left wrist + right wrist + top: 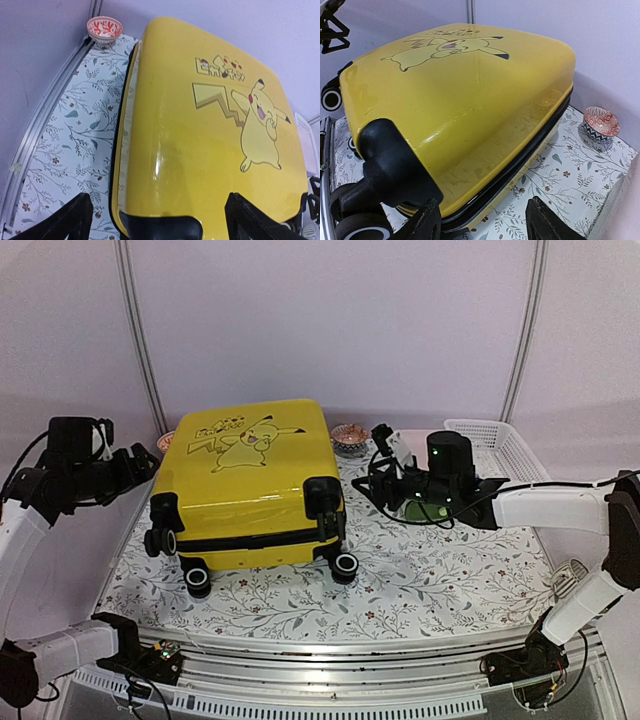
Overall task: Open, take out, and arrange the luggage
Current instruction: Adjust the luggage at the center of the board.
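Observation:
The yellow luggage (250, 480) lies flat and closed on the flowered table, Pikachu side up, wheels toward the near edge. It fills the left wrist view (200, 150) and the right wrist view (455, 90). My left gripper (140, 462) is open and empty at the case's left side, level with the lid. In its own view the gripper (157, 220) has its jaws wide apart above the left wheel housing. My right gripper (385, 468) is open and empty just right of the case. In its own view the gripper (482, 220) has mostly bare flowered table between its jaws.
A white mesh basket (495, 450) stands at the back right. A small red patterned bowl (350, 437) sits behind the case's right corner, also in the right wrist view (601, 122). Another red bowl (104, 29) sits at the back left. The table's rail (300, 652) runs along the front.

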Controlling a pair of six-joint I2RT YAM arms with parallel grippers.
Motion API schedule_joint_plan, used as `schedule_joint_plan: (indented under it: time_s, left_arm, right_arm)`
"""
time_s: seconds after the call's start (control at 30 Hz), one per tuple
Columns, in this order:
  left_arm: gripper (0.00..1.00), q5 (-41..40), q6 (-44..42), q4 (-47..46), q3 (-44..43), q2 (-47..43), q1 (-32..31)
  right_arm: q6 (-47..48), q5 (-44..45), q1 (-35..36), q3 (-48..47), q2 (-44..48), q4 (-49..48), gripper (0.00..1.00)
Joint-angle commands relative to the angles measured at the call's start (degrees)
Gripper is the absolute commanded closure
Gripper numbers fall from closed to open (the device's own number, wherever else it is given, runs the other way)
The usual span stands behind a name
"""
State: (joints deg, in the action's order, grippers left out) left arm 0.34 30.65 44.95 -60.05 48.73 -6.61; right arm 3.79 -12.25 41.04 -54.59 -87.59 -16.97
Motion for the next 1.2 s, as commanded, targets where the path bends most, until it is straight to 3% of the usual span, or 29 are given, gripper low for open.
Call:
schedule_joint_plan:
  time_s: [0.0,0.23,0.63,0.73,0.9,1.17]
  left_arm:
    - [0.05,1.27,-2.04,-8.41,-1.13,1.95,6.22]
    - [0.06,11.51,4.74,-25.56,2.29,11.72,18.03]
    - [0.08,22.95,16.29,-46.58,-0.62,35.55,24.46]
    - [0.11,28.89,19.81,-51.55,-3.27,43.80,26.04]
    - [0.15,35.56,24.28,-56.31,-10.56,55.77,26.30]
    - [0.16,35.52,24.98,-57.26,-20.65,67.41,22.70]
  right_arm:
    - [-6.04,10.25,-0.49,-0.91,-0.77,-1.67,0.39]
    - [-11.34,12.63,-0.51,-5.43,-4.69,0.65,0.39]
    - [-14.44,10.14,-0.41,-8.67,-8.29,1.83,0.40]
    - [-15.07,10.65,-0.40,-9.82,-9.73,2.90,0.40]
    - [-16.21,12.59,-0.42,-13.39,-13.17,6.63,0.40]
    - [-16.92,14.46,-0.38,-18.09,-17.94,8.41,0.41]
